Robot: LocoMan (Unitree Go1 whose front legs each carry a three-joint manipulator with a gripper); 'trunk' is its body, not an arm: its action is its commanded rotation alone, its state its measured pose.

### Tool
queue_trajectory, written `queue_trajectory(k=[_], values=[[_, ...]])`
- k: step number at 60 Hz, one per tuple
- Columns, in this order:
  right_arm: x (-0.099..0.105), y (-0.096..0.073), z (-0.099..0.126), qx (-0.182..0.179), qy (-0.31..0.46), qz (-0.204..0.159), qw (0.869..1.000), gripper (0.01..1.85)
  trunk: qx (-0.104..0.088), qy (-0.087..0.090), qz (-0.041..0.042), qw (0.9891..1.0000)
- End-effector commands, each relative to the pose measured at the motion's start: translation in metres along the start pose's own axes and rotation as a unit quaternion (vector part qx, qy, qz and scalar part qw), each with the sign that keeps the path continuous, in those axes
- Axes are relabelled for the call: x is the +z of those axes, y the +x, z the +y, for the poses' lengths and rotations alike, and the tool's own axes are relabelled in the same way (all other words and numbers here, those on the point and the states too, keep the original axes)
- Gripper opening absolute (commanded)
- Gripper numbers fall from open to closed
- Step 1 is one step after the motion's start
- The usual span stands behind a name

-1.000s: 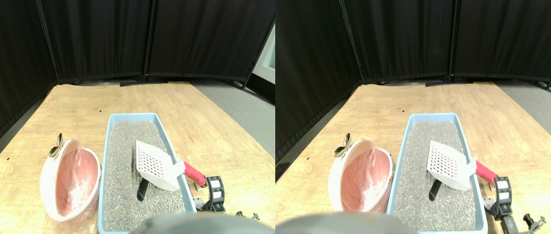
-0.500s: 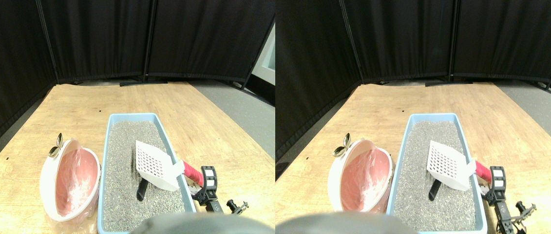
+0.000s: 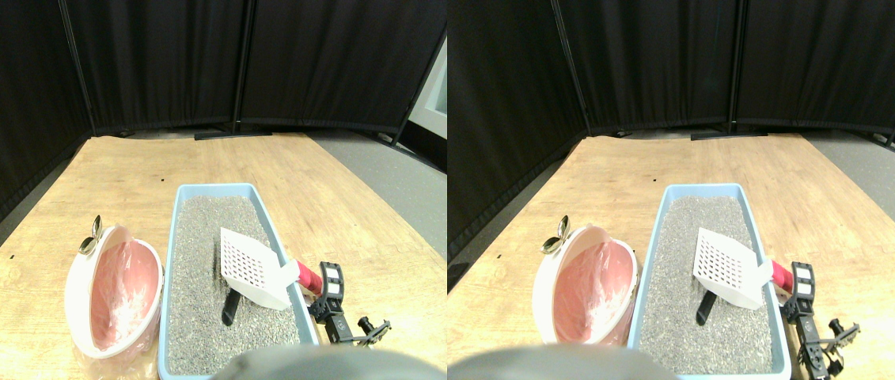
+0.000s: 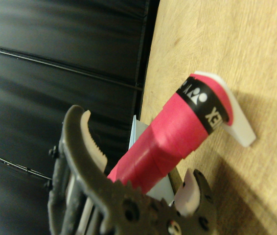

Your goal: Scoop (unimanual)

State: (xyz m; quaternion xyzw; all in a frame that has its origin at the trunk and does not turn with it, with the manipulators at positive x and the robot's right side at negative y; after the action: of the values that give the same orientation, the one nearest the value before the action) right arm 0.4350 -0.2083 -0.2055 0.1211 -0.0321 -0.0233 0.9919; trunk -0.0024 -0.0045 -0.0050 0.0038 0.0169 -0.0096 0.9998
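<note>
The right gripper straddles the scoop's red-wrapped handle with fingers wide and not yet clamped, the litter scoop resting in the litter box; closing off-centre could push the handle aside.

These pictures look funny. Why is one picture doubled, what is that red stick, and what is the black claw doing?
The wide picture comes from a robot dog's two-eyed camera, so you see the same scene twice. On the wooden floor sits a blue tray full of grey litter. A white scoop with holes lies in it, and its red handle sticks out over the edge. Beside the tray is a white bin with a pink bag inside. The black claw is the robot's gripper, right at the handle. The other picture comes from a camera on that claw: the red handle runs between its toothed jaws, which look open around it, not squeezing yet.
</note>
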Motion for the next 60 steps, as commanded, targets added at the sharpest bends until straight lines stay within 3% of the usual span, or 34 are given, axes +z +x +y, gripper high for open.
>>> queue_trajectory(k=[1,31,60], values=[[0.004,0.004,0.001,-0.002,0.001,-0.019,1.000,0.85,0.002,-0.007,0.0040,1.0000],[0.000,0.019,-0.007,-0.027,0.005,-0.008,1.000,0.88,-0.002,-0.005,0.0051,1.0000],[-0.004,0.026,-0.013,-0.016,0.015,0.009,1.000,0.92,-0.004,0.002,0.0043,1.0000]])
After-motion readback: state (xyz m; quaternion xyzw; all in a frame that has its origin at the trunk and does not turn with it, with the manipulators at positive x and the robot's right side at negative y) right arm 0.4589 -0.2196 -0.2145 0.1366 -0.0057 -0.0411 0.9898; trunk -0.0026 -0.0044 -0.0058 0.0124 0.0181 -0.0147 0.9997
